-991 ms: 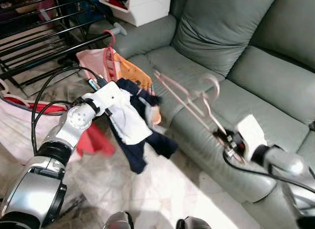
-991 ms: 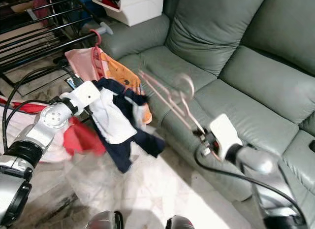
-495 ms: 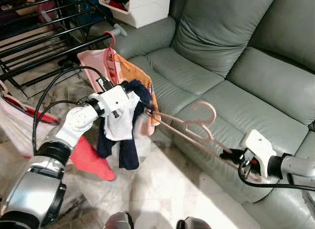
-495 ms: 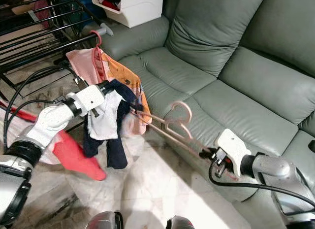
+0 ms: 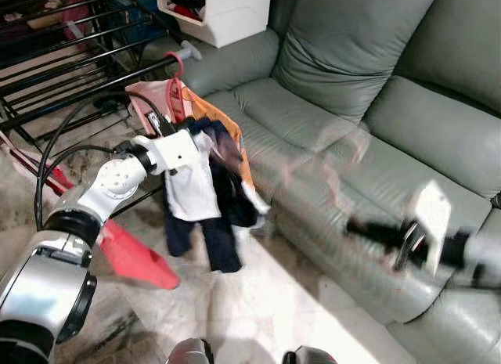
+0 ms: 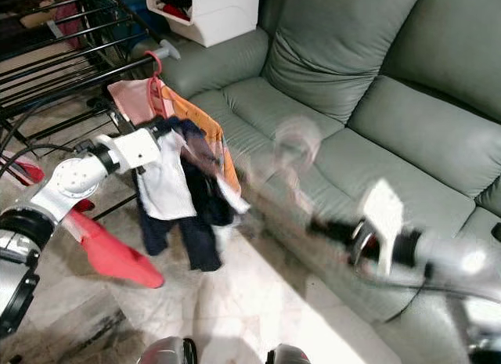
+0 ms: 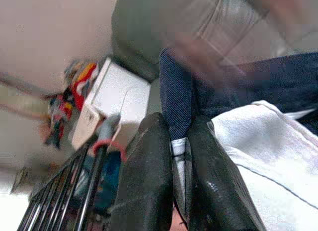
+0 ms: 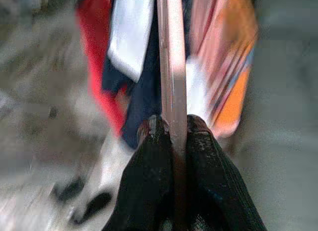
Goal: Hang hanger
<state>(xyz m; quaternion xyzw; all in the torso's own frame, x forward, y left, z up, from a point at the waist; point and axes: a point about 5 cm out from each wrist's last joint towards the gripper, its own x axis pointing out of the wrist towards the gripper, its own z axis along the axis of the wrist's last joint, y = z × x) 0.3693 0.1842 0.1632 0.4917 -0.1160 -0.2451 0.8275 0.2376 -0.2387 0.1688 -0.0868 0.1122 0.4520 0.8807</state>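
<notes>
Left gripper [image 7: 181,191] clamped on the navy-and-white garment [image 5: 196,196] beside the drying rack [image 5: 70,59]. Right gripper [image 8: 169,141] pinching the pink hanger [image 8: 171,67], just a blur over the sofa's [image 5: 352,90] front edge from the head.

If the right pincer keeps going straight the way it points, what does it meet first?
Probably the navy and white garment held by the left pincer. The right pincer, shut on the pink hanger, aims at it, with orange cloth beside; blur leaves depth uncertain.
</notes>
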